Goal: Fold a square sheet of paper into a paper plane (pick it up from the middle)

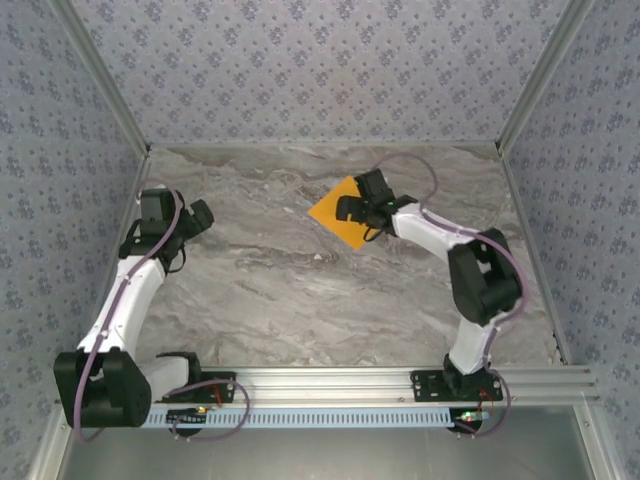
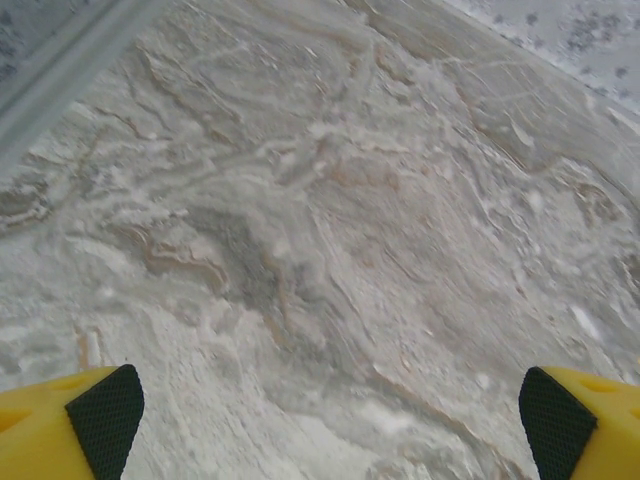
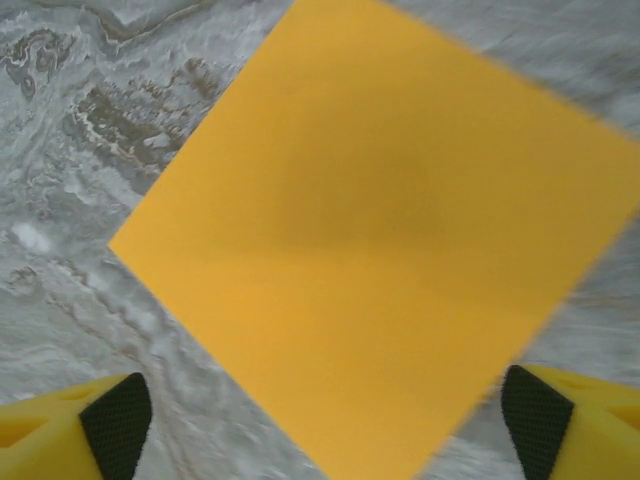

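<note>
One square sheet of paper [image 1: 335,212] lies flat on the marble surface [image 1: 300,290], slightly right of centre. I see my two right fingers [image 3: 115,425] spread wide above it, and my two left fingers [image 2: 105,415] equally wide over bare surface

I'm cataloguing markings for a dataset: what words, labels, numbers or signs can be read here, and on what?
No readable text anywhere.
Paper: plain orange, unmarked.
Table: marble veining only.
Walls: floral pattern, no letters.
Base rail: any print is too small to tell.
</note>
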Available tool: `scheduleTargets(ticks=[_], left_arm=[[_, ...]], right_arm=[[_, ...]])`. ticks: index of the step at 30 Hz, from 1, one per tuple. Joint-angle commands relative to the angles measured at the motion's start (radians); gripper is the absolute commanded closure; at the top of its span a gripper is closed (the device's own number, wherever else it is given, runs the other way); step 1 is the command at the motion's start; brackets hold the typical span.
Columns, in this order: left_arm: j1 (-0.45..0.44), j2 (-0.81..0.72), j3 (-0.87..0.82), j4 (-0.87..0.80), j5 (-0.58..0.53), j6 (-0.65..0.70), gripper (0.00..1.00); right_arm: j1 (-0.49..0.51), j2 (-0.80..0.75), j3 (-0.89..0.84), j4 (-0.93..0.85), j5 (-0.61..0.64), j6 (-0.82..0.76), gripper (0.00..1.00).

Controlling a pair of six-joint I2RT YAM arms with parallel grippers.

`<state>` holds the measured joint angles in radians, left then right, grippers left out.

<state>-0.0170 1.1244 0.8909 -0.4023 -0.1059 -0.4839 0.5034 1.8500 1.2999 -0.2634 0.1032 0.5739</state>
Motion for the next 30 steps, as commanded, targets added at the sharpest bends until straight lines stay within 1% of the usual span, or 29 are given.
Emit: scheduleTargets(ticks=[1,5,11,16,19,24,25,27,30], left_arm=[[-0.002,-0.025,-0.011,-0.047,0.085,-0.005,0.01],[-0.003,-0.015,-0.01,-0.046,0.106,0.002,0.01],[-0.005,-0.004,-0.019,-0.031,0.117,0.005,0.01],[-0.005,0.003,-0.021,-0.032,0.113,0.005,0.01],[-0.005,0.005,-0.021,-0.031,0.12,0.005,0.01],[-0.006,0.005,-0.022,-0.031,0.14,0.002,0.01],[-0.006,0.005,-0.021,-0.031,0.144,0.001,0.01],[-0.008,0.003,-0.021,-0.03,0.149,-0.002,0.01],[-0.011,0.003,-0.02,-0.032,0.158,-0.004,0.01]], right_arm=[[0.015,0.102,0.125,-0.063,-0.087,0.122,0.11],[0.027,0.214,0.234,-0.092,-0.102,0.136,0.19],[0.033,0.353,0.353,-0.156,-0.136,0.147,0.21],[0.042,0.383,0.346,-0.197,-0.154,0.14,0.21],[0.058,0.345,0.258,-0.2,-0.16,0.105,0.22],[0.107,0.203,-0.016,-0.188,-0.194,0.064,0.22],[0.126,0.16,-0.074,-0.185,-0.196,0.031,0.22],[0.176,0.078,-0.21,-0.195,-0.188,0.024,0.21],[0.277,-0.039,-0.371,-0.217,-0.163,0.067,0.21]])
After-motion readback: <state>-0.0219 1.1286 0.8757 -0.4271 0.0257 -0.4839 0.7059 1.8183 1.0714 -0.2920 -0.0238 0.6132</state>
